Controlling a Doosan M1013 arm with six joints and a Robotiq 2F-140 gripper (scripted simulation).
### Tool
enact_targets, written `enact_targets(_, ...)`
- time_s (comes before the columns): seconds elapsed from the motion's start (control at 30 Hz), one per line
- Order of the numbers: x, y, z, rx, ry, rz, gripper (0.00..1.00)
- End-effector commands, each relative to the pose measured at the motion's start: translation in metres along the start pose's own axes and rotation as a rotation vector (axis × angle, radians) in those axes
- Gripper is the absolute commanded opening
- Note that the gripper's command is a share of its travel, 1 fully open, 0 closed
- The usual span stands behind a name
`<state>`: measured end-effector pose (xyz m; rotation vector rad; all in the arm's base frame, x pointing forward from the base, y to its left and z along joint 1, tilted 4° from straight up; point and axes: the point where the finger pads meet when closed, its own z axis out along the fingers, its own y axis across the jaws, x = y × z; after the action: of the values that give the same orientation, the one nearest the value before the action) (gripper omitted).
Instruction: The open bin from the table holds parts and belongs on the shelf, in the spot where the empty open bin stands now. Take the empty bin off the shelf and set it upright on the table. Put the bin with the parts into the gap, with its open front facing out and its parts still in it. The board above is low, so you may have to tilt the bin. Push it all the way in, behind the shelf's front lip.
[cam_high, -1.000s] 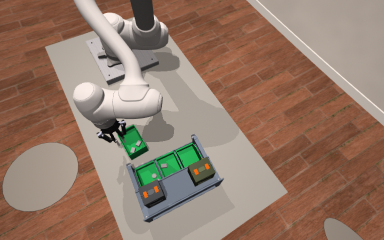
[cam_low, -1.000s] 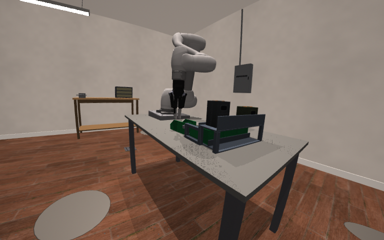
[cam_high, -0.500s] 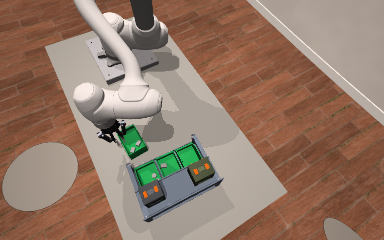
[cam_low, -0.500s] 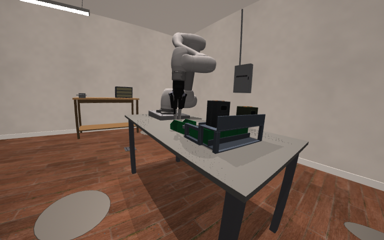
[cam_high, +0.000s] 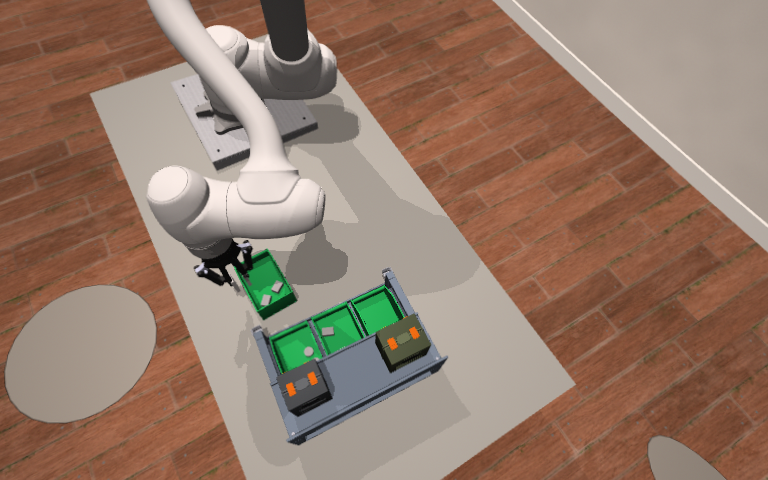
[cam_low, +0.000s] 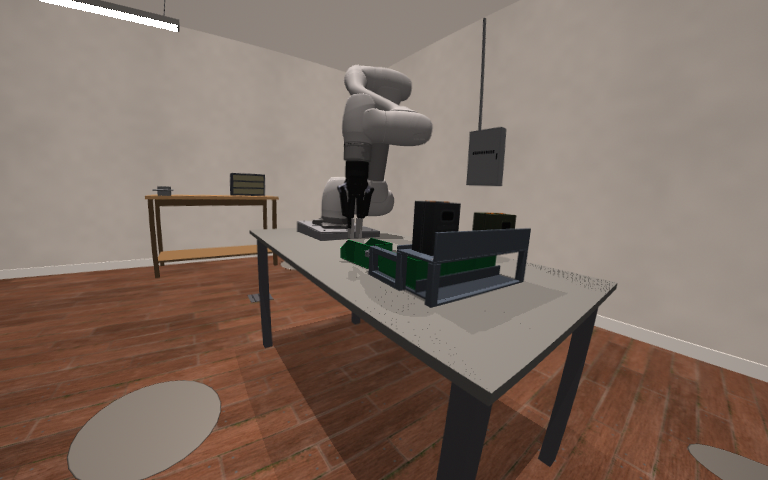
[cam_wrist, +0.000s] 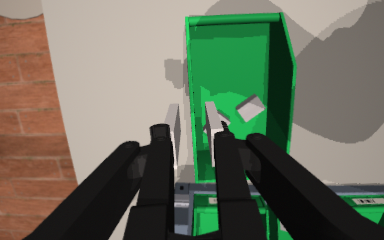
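The green open bin with parts stands upright on the table, with two grey blocks showing inside. My gripper is open with a narrow gap, pointing down just above this bin's long side wall. In the wrist view its fingertips appear on either side of that wall, with space on both sides. The empty green bin is at the right end of the grey shelf in the top view. Its rear is hidden under the board and olive case.
The shelf's left bin holds a round part, and its middle bin holds a block. A dark case and an olive case stand on the top board. Shelf posts rise at both front corners.
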<state>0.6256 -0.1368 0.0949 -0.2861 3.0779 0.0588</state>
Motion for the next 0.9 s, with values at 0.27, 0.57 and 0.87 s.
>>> enact_targets(0.27, 0.0, 0.0, 0.007, 0.0, 0.0, 0.0, 0.24)
enact_targets(0.57, 0.0, 0.0, 0.017, 0.0, 0.0, 0.0, 0.24)
enact_targets(0.87, 0.0, 0.0, 0.031, 0.0, 0.0, 0.0, 0.24)
